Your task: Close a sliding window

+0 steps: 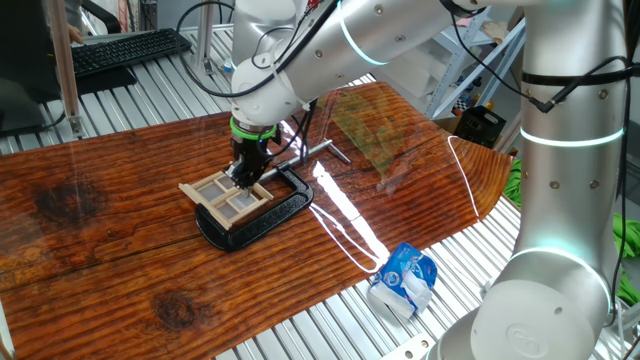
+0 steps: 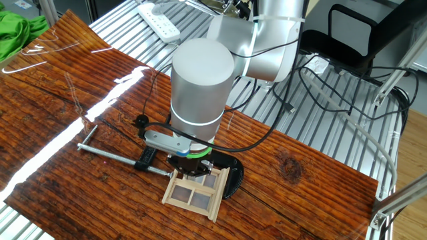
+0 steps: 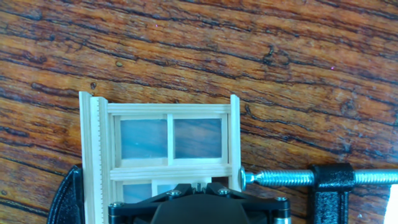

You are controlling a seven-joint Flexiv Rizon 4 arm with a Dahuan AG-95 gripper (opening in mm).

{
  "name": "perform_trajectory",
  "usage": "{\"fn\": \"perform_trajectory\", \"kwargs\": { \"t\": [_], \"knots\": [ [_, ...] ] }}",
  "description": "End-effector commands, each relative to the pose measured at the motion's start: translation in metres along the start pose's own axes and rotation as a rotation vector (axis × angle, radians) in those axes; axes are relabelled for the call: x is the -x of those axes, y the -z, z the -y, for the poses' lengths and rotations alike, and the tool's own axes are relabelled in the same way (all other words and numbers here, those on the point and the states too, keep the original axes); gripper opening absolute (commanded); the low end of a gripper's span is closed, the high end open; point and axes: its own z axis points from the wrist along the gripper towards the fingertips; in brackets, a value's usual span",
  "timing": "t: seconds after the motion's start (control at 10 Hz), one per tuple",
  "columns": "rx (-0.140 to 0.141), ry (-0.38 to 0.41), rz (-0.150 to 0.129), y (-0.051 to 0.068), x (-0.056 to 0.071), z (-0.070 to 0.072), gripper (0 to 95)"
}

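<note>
One fixed view: we see the gripper [image 1: 246,176] down on the sliding window [image 1: 226,198], clamped flat by a black C-clamp [image 1: 262,215] on the wooden table [image 1: 100,230]. Other fixed view: arm hides fingers. Hand view: 2 upper panes visible; finger opening, we cannot tell.

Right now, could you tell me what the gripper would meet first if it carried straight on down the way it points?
The gripper points down at the sliding window, so it would likely meet its pale-wood bars first; contact cannot be judged.
</note>
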Motion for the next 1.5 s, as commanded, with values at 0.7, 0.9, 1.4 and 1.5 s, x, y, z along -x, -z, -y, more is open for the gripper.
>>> {"fn": "perform_trajectory", "kwargs": {
  "t": [0.7,0.9,1.4,1.5],
  "knots": [
    [-0.009,0.0,0.001,-0.0004,0.0022,0.0064,0.0],
    [-0.009,0.0,0.001,-0.0004,0.0026,0.0078,0.0],
    [-0.005,0.0,0.005,0.0008,0.0029,0.0084,0.0],
    [0.002,0.0,0.007,0.0011,0.0031,0.0086,0.0]
  ]
}}
